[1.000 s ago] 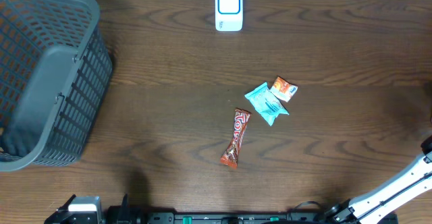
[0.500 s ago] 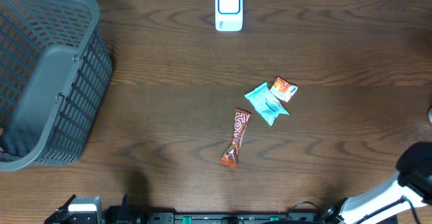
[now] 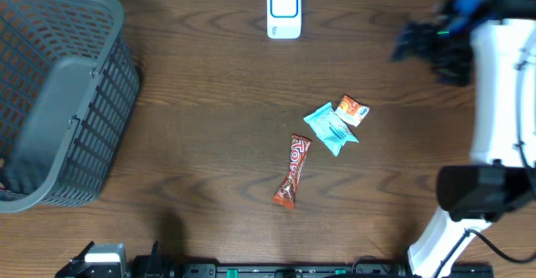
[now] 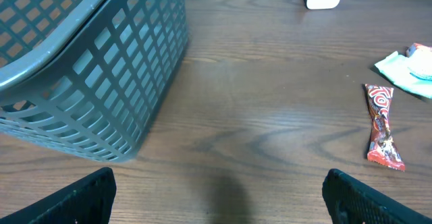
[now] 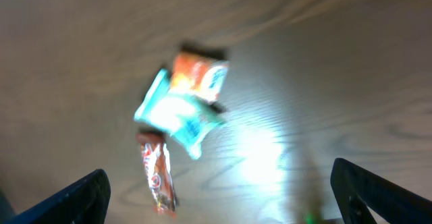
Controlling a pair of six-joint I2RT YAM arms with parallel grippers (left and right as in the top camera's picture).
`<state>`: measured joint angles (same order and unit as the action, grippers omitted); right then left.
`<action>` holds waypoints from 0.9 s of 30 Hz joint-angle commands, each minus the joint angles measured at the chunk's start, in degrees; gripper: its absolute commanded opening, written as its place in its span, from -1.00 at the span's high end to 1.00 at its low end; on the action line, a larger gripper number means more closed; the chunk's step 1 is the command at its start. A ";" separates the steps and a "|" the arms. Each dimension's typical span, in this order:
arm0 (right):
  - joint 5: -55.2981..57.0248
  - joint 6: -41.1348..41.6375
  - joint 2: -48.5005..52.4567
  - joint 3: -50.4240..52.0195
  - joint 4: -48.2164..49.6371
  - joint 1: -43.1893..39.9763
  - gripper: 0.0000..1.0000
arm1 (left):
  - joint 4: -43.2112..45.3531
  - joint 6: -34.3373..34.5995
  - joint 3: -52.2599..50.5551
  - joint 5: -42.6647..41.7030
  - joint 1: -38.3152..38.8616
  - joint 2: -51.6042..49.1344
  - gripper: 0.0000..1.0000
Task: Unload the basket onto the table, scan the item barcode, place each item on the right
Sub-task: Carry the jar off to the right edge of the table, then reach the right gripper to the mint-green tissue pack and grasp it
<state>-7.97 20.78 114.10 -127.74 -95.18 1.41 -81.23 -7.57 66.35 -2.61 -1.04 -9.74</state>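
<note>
Wooden table (image 3: 209, 85), three snack items lying mid-table, a little toward the right edge. Red candy bar (image 3: 291, 171) lies flat, long axis running near-to-far with a slight tilt, apart from the other two. Teal packet (image 3: 331, 128) sits just beyond and to the right of it. Orange packet (image 3: 352, 110) touches or overlaps the teal packet's far right corner. Can't tell from these views which way any barcode faces.

White scanner (image 3: 284, 12) with a blue-framed face stands at the far edge, about centre, well apart from the items. Grey slatted basket (image 3: 59, 94) fills the far left corner and left edge. It looks tilted in the left wrist view.

Left gripper (image 4: 217, 200) is high at the near edge. Jaws are spread wide, with nothing between them, only bare wood. It faces the basket, with the candy bar off to its right.

Right arm (image 3: 502, 77) stands along the right edge, its dark wrist end blurred near the far right corner. Right gripper (image 5: 219, 196) has its jaws fully apart and holds nothing. Its camera looks down from high up on all three items, and the view is blurry. No gripper touches any item.
</note>
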 commanded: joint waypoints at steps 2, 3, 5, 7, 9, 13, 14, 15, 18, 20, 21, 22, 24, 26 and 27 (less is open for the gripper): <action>2.75 -1.05 1.01 6.58 4.02 10.43 -0.99 | -0.13 -0.76 0.20 0.70 -0.28 0.26 -0.96; 4.35 -1.03 1.01 8.44 5.38 12.94 -0.99 | -0.13 -0.76 0.20 0.70 -0.28 0.26 -0.95; 8.00 0.50 1.03 12.57 7.72 17.84 -0.98 | -0.13 -0.76 0.20 0.70 -0.28 0.26 -0.96; 11.63 2.14 1.03 17.46 10.93 22.64 -0.99 | -0.13 -0.76 0.20 0.70 -0.28 0.26 -0.96; 14.78 2.14 1.05 22.77 15.41 27.02 -0.98 | -0.13 -0.76 0.20 0.70 -0.28 0.26 -0.96; 19.39 3.32 1.05 32.30 24.41 32.48 -0.99 | -0.13 -0.76 0.20 0.70 -0.28 0.26 -0.96; 19.98 3.48 1.05 34.25 26.25 33.18 -0.99 | -0.13 -0.76 0.20 0.70 -0.28 0.26 -0.96; 20.20 3.43 1.05 35.98 27.91 33.64 -0.98 | -0.13 -0.76 0.20 0.70 -0.28 0.26 -0.96; 21.46 3.30 1.05 40.37 32.96 34.05 -0.98 | -0.13 -0.76 0.20 0.70 -0.28 0.26 -0.95; 23.47 2.80 1.07 42.40 35.87 34.05 -0.99 | -0.13 -0.76 0.20 0.70 -0.28 0.26 -0.96; 24.59 2.40 1.07 43.39 37.44 33.97 -0.98 | -0.13 -0.76 0.20 0.70 -0.28 0.26 -0.96; 25.73 1.90 1.09 44.15 38.73 33.83 -0.98 | -0.13 -0.76 0.20 0.70 -0.28 0.26 -0.96; 27.89 1.42 1.09 45.24 40.46 33.66 -0.99 | -0.13 -0.76 0.20 0.70 -0.28 0.26 -0.96; 29.42 1.42 1.09 45.46 41.13 33.51 -0.99 | -0.13 -0.76 0.20 0.70 -0.28 0.26 -0.96; 30.05 1.42 1.09 45.46 41.51 33.42 -0.98 | -0.13 -0.76 0.20 0.70 -0.28 0.26 -0.96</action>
<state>16.93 22.76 114.91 -82.70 -54.41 35.46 -81.25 -7.57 66.35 -2.61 -1.04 -9.74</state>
